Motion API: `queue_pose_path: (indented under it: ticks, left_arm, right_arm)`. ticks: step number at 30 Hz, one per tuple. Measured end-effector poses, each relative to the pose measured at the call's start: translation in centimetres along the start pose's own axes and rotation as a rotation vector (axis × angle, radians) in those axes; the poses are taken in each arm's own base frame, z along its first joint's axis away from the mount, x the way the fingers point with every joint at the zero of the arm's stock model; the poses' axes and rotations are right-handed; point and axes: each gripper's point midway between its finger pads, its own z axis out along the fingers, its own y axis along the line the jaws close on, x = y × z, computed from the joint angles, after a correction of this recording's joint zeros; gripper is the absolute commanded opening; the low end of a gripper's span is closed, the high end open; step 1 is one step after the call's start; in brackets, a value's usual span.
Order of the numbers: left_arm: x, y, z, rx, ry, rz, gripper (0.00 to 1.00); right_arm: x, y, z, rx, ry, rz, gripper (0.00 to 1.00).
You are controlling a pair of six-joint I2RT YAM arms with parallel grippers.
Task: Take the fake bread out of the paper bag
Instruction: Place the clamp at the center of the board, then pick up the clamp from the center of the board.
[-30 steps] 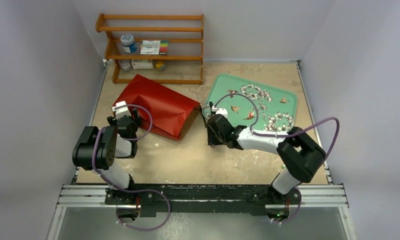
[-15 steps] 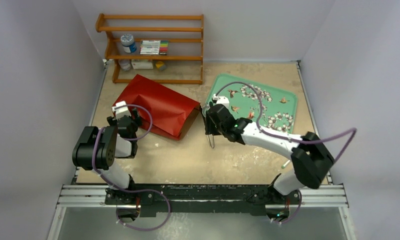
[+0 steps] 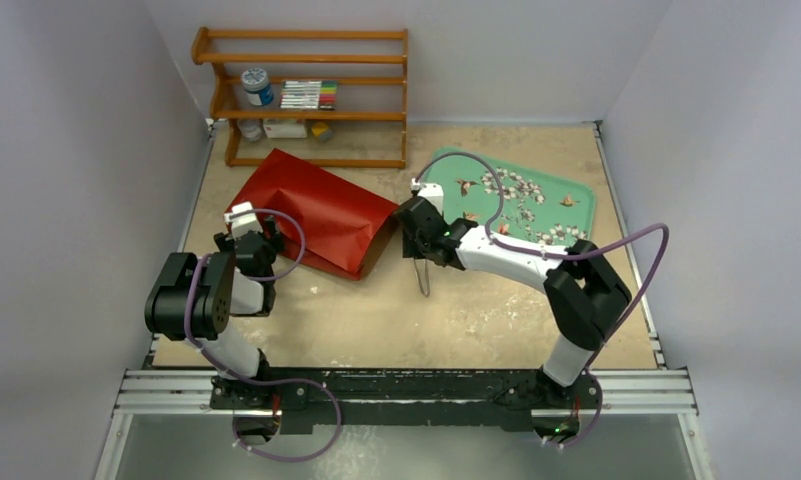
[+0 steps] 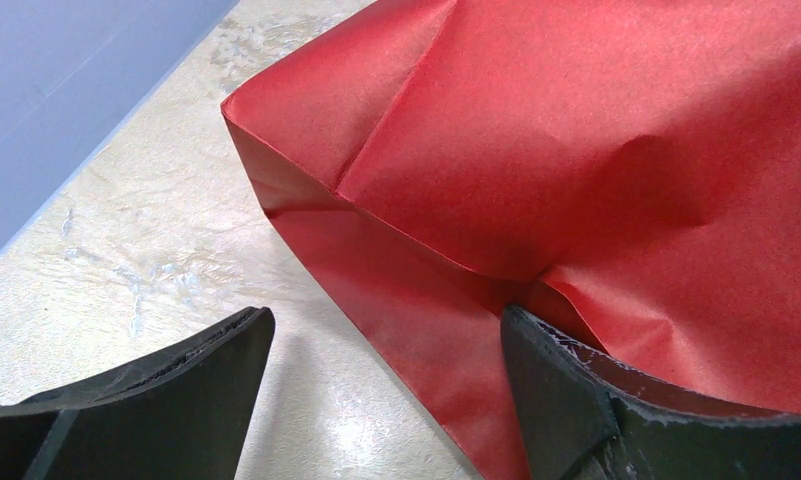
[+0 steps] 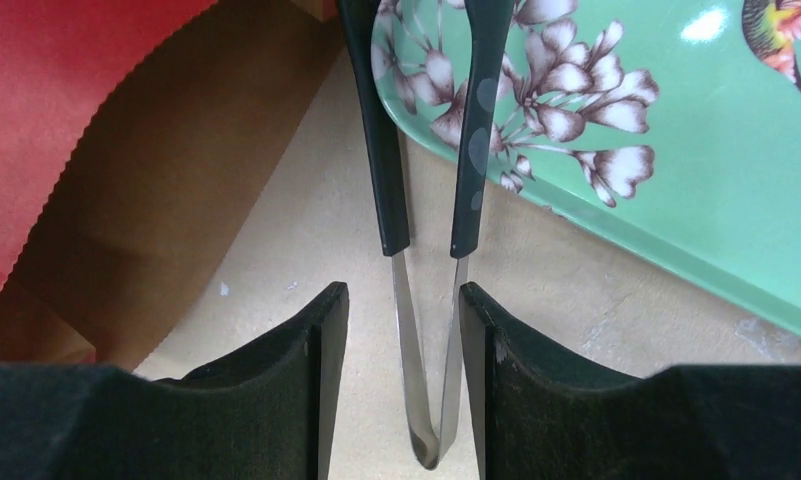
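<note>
The red paper bag (image 3: 316, 208) lies on its side, its brown-lined zigzag mouth (image 5: 166, 160) facing right. No fake bread shows in any view; the bag's inside looks dark and bare from here. My left gripper (image 3: 264, 240) is open at the bag's closed left corner (image 4: 536, 150). Its right finger (image 4: 556, 380) touches the bag's side, and nothing is gripped. My right gripper (image 3: 419, 252) hovers by the bag's mouth, open. Its fingers (image 5: 306, 360) stand either side of the metal hinge end of black-handled tongs (image 5: 416, 300) on the table, with a gap on the left side.
The tongs (image 3: 423, 282) lie between the bag's mouth and the green flower-patterned tray (image 3: 551, 200), their handles reaching the tray's rim (image 5: 616, 230). A wooden shelf (image 3: 306, 95) with jars and markers stands at the back left. White walls close in both sides.
My right gripper has moved up and left, towards the bag's mouth and the tray's corner. The tongs now show on the table below it. The left arm and the bag have not moved.
</note>
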Motion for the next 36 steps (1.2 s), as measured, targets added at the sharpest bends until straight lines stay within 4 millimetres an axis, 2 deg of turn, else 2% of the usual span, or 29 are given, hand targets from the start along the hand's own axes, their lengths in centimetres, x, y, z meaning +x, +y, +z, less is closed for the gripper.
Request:
queue_pose_path:
  ticks: [8, 15, 22, 26, 29, 33, 36]
  left_arm:
    - [0.0, 0.0, 0.0, 0.0, 0.0, 0.0, 0.86]
    - [0.0, 0.0, 0.0, 0.0, 0.0, 0.0, 0.86]
    - [0.0, 0.1, -0.1, -0.013, -0.002, 0.002, 0.87]
    - [-0.5, 0.7, -0.8, -0.111, -0.018, -0.006, 0.87]
    - [-2.4, 1.5, -1.0, -0.19, -0.03, -0.031, 0.87]
    - [-6.8, 2.3, -1.8, -0.249, -0.112, -0.152, 0.88]
    - [-9.4, 3.3, -3.1, -0.323, -0.134, -0.293, 0.87]
  right_arm:
    - [-0.4, -0.2, 0.4, 0.025, 0.0, -0.004, 0.46]
    - [-0.4, -2.2, 1.2, 0.064, 0.016, 0.016, 0.44]
    - [0.7, -2.7, 2.3, 0.076, 0.045, 0.007, 0.43]
    - [1.8, -2.7, 3.3, 0.079, 0.077, -0.013, 0.41]
    - [2.6, -3.0, 4.0, 0.089, 0.1, -0.025, 0.34]
    - [2.9, -3.2, 4.4, 0.084, 0.118, -0.027, 0.11]
    - [2.6, -3.2, 4.6, 0.077, 0.11, -0.026, 0.03]
